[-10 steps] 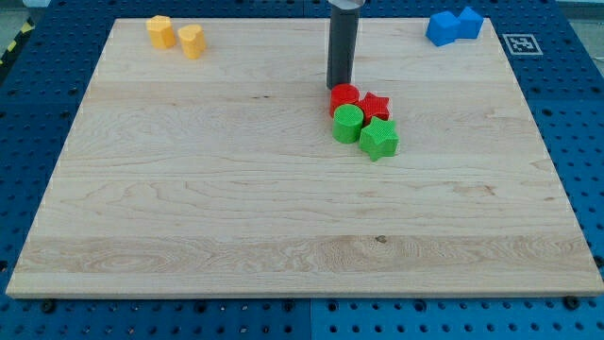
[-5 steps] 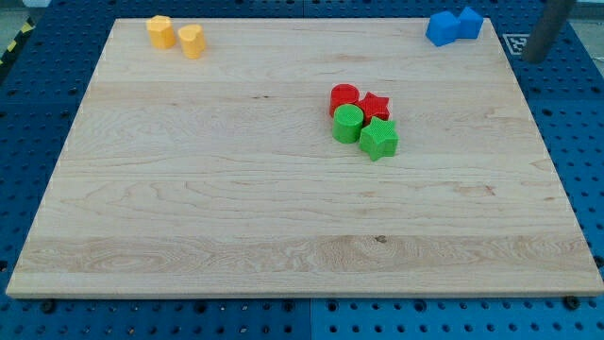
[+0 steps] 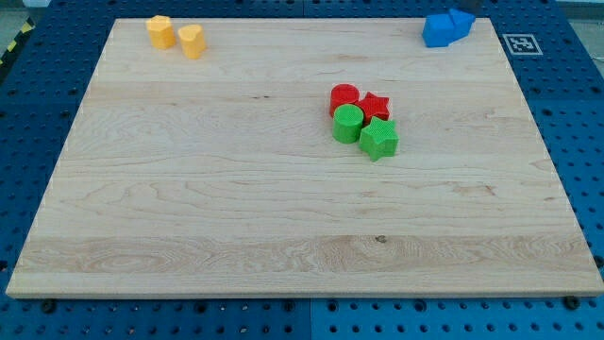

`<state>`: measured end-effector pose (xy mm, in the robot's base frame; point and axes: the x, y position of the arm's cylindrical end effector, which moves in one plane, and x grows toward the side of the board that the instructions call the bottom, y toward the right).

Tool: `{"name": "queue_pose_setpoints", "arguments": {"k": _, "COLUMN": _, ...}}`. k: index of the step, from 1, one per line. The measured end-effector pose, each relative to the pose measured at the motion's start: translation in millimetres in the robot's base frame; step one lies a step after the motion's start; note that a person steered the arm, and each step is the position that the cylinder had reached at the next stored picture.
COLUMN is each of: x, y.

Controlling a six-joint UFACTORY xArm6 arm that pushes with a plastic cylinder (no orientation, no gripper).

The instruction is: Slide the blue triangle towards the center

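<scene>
A light wooden board (image 3: 189, 208) was seen resting on a blue perforated table (image 3: 576, 132), and the cluster of four blocks a little above and right of the board's middle was taken as the landmark. In that cluster a red cylinder (image 3: 344, 96) was set at the upper left, with a red star (image 3: 376, 105) touching it on the right; a green cylinder (image 3: 347, 123) was pressed against the red cylinder from below, and a green star (image 3: 378, 139) was lodged at the lower right, touching the green cylinder. Well up and to the right of the cluster, at the board's top right corner, two blue blocks were found touching each other: a larger blue block (image 3: 438, 30) on the left and a smaller blue one (image 3: 461, 20) behind it on the right, partly hidden, so that it could not be told which was the triangle. Far up and to the left of the cluster, near the board's top left corner, two yellow blocks were placed side by side, one (image 3: 160, 30) just left of the other (image 3: 192, 41). A printed marker tag (image 3: 522, 43) was fixed on the table just right of the blue pair. My tip was just shown at the top edge of the view, low over the table right behind the blue pair.
</scene>
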<state>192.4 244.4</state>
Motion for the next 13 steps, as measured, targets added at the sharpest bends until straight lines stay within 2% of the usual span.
{"name": "queue_pose_setpoints", "arguments": {"k": 3, "x": 0.0, "y": -7.0}}
{"name": "queue_pose_setpoints", "arguments": {"k": 9, "x": 47.8, "y": 2.3}}
{"name": "queue_pose_setpoints", "arguments": {"k": 11, "x": 82.1, "y": 2.2}}
{"name": "queue_pose_setpoints", "arguments": {"k": 13, "x": 113.5, "y": -37.4}}
